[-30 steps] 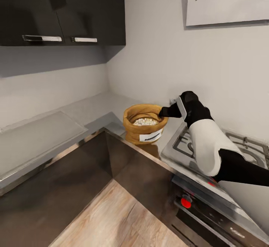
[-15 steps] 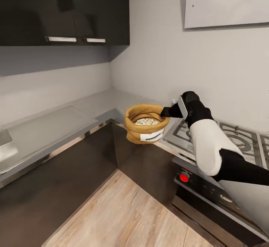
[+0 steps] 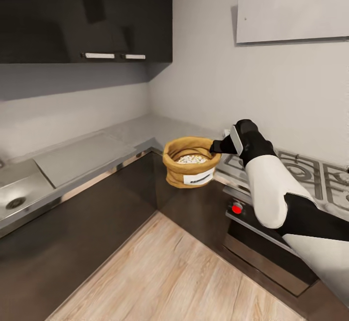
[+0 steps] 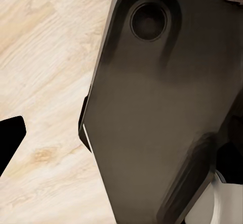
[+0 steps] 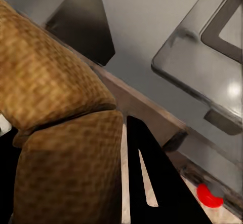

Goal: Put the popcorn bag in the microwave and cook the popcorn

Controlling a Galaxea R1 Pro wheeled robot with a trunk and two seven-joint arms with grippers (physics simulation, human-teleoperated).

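The popcorn bag point(image 3: 189, 168), a tan burlap sack with a white label, hangs in the air in front of the dark cabinet corner, clear of the countertop point(image 3: 131, 134). Pale popcorn point(image 3: 191, 159) heaps inside it. My right gripper point(image 3: 215, 146) is shut on the sack's rolled rim at its right side. In the right wrist view the burlap point(image 5: 55, 133) is squeezed beside a black finger point(image 5: 152, 183). In the left wrist view one left fingertip point(image 4: 10, 138) stands far out at the edge over the wooden floor, holding nothing. The microwave is out of view.
The steel gas hob point(image 3: 310, 166) lies behind my right arm, with a red knob point(image 3: 236, 208) on the oven front below it. A sink point(image 3: 19, 190) sits at the far left of the worktop. Dark wall cabinets point(image 3: 72, 15) hang above. Wooden floor point(image 3: 169, 272) spreads below.
The whole view has shifted: the counter slid back and right, the hob back and slightly left, and the sink came in. The sack stayed in my right gripper and came off the worktop's corner.
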